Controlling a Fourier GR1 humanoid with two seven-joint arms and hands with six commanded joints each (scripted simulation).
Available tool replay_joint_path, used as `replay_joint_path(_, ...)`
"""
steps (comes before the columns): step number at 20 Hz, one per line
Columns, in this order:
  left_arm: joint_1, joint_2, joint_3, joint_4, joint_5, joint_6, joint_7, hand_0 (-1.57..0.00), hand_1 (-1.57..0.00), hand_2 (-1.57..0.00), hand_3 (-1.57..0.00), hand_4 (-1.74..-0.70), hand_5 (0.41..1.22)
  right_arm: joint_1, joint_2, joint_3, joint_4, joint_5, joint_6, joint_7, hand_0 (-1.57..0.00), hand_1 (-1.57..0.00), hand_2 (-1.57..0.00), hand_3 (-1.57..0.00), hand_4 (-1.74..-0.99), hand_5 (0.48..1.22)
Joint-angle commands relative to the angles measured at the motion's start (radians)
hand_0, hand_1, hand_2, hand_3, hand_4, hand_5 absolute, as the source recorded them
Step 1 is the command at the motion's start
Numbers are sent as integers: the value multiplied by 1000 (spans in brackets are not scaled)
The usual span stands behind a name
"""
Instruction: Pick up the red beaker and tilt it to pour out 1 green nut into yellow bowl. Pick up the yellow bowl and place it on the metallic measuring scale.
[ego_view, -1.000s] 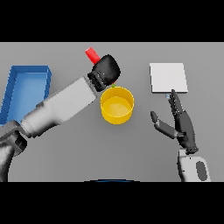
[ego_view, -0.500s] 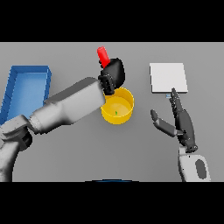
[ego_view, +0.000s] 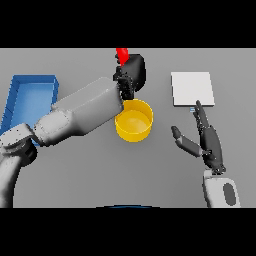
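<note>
On the grey counter I have the yellow bowl at centre, well apart from the metallic measuring scale, which lies to its right and further back. My left robot hand is closed around the red beaker directly above the bowl's far rim, the beaker's long axis tilted; I cannot see a green nut. My right robot hand, fingers straight and empty, is nearer the scale; no labels are legible.

Left hand fingers grip red beaker above yellow bowl.
</note>
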Motion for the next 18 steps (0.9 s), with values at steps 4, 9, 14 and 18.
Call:
replay_joint_path(4,-83,37,83,36,15,86,4,-1571,-1269,-1251,-1571,-1644,1189,-13,4,-2,15,-7,5,-22,1,1,1,1,-1222,609)
replay_joint_path(9,-279,124,245,166,56,132,22,-1571,-1472,-1466,-1387,-1572,1211,-5,-8,-7,-3,-35,29,-26,1,1,1,1,-1256,635)
replay_joint_path(14,-330,225,573,367,263,142,149,-1571,-1539,-1537,-1435,-1637,1218,-13,-22,2,-2,-21,35,-14,1,1,1,1,-1299,649)
replay_joint_path(18,-262,310,779,448,430,224,226,-1571,-1558,-1557,-1393,-1698,1220,-30,-27,10,21,-6,36,-55,1,1,1,1,-1307,651)
